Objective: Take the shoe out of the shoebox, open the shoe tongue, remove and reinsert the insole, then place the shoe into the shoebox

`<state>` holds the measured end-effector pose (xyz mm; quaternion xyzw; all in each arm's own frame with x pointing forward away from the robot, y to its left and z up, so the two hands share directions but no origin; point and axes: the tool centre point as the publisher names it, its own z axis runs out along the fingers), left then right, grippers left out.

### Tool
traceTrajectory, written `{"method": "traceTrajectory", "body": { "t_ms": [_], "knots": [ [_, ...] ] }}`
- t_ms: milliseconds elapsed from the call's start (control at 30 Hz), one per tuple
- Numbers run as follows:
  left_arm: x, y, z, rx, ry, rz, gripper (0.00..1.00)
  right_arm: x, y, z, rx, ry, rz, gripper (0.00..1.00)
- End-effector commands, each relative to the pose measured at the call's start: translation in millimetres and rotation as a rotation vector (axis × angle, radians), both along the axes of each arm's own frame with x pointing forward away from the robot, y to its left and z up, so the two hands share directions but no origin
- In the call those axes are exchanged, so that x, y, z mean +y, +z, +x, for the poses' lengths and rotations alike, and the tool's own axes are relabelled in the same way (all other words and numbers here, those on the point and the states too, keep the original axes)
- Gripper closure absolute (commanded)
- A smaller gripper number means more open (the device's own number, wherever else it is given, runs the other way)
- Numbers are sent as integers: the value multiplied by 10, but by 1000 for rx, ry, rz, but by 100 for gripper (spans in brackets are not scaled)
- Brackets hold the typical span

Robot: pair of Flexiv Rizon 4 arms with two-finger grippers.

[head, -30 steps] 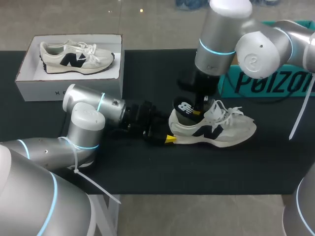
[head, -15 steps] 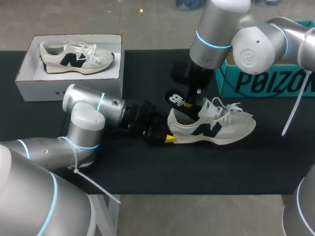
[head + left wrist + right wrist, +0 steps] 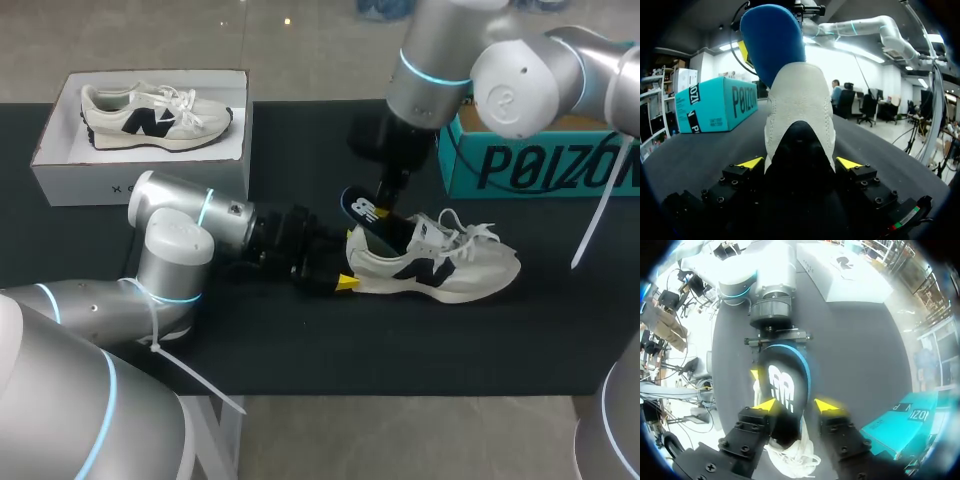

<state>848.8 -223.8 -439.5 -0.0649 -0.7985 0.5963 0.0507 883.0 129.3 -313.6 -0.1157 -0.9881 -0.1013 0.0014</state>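
- Insole work is the step in hand, by my reading. The shoe (image 3: 440, 265) is out of the shoebox (image 3: 60, 165) and rests on its sole on the black mat (image 3: 300, 350), well apart from the box.
- The left gripper (image 3: 340, 282) lies low on the mat, its yellow tips pressed against both sides of the shoe's heel, bracing it.
- The right gripper (image 3: 795, 405) comes down from above and pinches the insole (image 3: 368, 212) between its fingers. The insole's rounded heel end stands tilted above the shoe's opening, and its front end is down inside.
- The insole is coming out. The next move calls for a smooth slide along the shoe's length, with the heel held firm so the shoe does not lift.
- The shoe looks soft: cream mesh and suede-like panels, a black side emblem, and loose white laces (image 3: 470, 232) splayed over the top.
- The insole is thin, bendable foam, black on top with a white mark, blue underneath.
- The shoebox is stiff white card, open-topped, holding a second shoe (image 3: 155, 118) that matches.
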Motion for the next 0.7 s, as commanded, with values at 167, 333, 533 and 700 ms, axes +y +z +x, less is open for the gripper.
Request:
{"method": "traceTrajectory", "body": {
  "t_ms": [167,333,533,700],
  "knots": [
    [-9,-46,13,0,-1,0,100,-134,-41,96,70,6,15,43],
    [-9,-46,13,0,-1,0,100,-208,-43,118,116,22,34,25],
    [-9,-46,13,0,-1,0,100,-261,-42,135,155,30,54,28],
    [-9,-46,13,0,-1,0,100,-261,-84,111,168,32,60,36]
  ]
}}
